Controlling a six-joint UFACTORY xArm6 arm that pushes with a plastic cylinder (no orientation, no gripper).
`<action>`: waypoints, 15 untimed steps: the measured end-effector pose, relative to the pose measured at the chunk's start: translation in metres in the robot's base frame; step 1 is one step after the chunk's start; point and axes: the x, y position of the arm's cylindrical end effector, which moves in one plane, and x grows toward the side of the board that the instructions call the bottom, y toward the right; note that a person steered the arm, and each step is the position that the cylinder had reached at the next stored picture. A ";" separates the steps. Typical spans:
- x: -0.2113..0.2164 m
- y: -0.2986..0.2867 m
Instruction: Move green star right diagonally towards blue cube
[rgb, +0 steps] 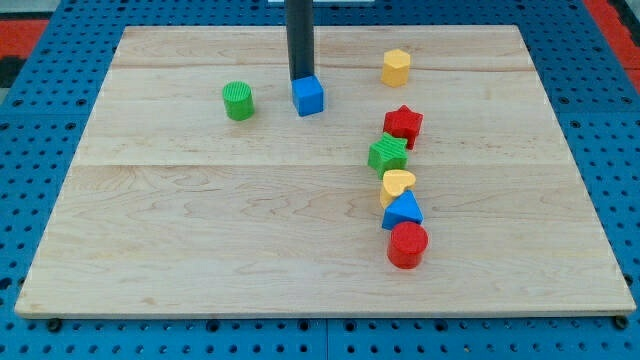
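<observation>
While my tip (301, 79) rests at the top edge of the blue cube (309, 96), touching it, the green star (388, 154) lies well apart toward the view's lower right on the counter (200, 230), against the red star (403, 125). No claw is fitted; nothing is held.

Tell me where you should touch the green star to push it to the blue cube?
I can't grip, only push. My tip is at the blue cube's top edge now. The cube lies up and to the view's left of the green star, so I'd probably press the star's lower-right side, squeezing between the red star and yellow heart.
</observation>
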 end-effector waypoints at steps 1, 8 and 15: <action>0.001 0.039; 0.142 0.138; 0.128 -0.175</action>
